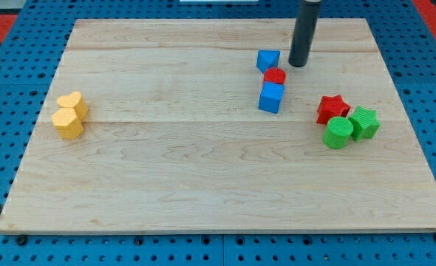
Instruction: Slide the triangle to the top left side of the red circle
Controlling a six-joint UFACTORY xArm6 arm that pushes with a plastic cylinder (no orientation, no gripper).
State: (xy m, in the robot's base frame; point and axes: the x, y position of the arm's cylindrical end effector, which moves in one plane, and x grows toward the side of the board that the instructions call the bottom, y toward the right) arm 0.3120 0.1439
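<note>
Rod: the dark rod comes down from the view's top; my tip (298,65) rests on the counter (203,177), just beside the blue triangle at its 3 o'clock.
Gripper: the arm carries none, only the rod, so nothing opens or closes.
Blue triangle: the blue triangle (267,60) sits in the counter's upper right part, at 11 o'clock of the red circle, touching it or nearly so.
Red circle: the red circle (275,75) lies between the triangle and a blue cube, at 7 o'clock of my tip.
Blue cube: the blue cube (271,97) sits against the circle at its 6 o'clock.
Right cluster: a red star (332,108), a green cylinder (338,132) and a green star-like block (364,122) huddle together, at 4 o'clock of the blue cube.
Left pair: a yellow heart (72,103) and a yellow hexagonal block (67,123) touch near the counter's left edge, well apart from the rest.
</note>
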